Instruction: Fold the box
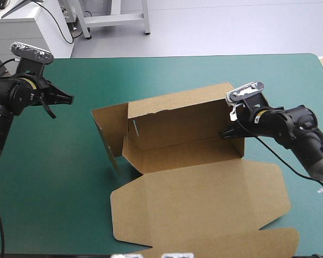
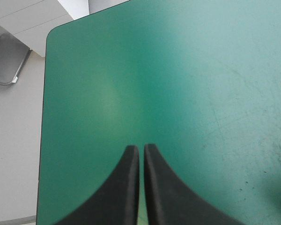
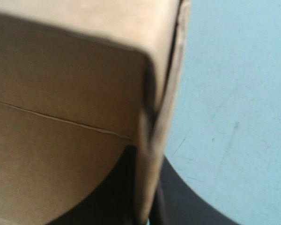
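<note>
The brown box [image 1: 177,153] is sitting mid-table on the teal-green cover [image 1: 48,166], with its far and left walls standing and its lid [image 1: 204,199] lying flat toward the near edge. The right gripper [image 1: 224,133] is pinching the board at the box's right end, fingers nearly closed on it, moving the box by that wall. The left gripper [image 1: 70,98] is hovering well to the left, fingers together, holding nothing.

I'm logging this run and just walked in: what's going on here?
Two robot arms are working on a brown box on the teal-green table. The right claw is shut on the board at the box's right end. The back wall and a left flap stand up; the lid lies flat toward the near edge. The left claw is shut and empty, hanging over bare table off to the left, apart from the box.
</note>
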{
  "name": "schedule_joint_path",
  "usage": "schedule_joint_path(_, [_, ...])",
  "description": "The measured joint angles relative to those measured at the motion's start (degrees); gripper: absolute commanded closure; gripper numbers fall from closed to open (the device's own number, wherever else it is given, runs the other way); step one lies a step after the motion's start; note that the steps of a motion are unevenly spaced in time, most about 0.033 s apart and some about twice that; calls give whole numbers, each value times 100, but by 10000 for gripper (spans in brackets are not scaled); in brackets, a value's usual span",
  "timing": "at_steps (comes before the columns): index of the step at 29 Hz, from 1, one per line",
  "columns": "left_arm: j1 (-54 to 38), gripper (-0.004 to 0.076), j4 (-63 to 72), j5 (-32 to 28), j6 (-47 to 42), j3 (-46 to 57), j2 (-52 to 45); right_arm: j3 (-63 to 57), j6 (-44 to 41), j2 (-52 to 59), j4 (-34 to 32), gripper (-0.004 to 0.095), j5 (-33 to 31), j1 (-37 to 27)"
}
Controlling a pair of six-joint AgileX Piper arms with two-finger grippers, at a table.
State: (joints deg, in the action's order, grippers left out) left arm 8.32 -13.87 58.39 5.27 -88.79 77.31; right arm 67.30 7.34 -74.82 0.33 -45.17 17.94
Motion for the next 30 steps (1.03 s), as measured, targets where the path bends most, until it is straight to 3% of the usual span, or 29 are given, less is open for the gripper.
schedule_joint_path(17, [0, 709, 35, 16, 0, 0, 0, 1953, -304, -2533, -115, 903, -189, -19])
schedule_joint_path(20, [0, 709, 121, 16, 5, 0, 0, 2243, -304, -2804, -110, 781, -283, -38])
schedule_joint_path(27, [0, 709, 219, 18, 5, 0, 0, 2715, 62, -3057, -33, 346, -773, -56])
schedule_joint_path(30, [0, 709, 213, 23, 5, 0, 0, 3072, 159, -3068, -33, 280, -1146, -56])
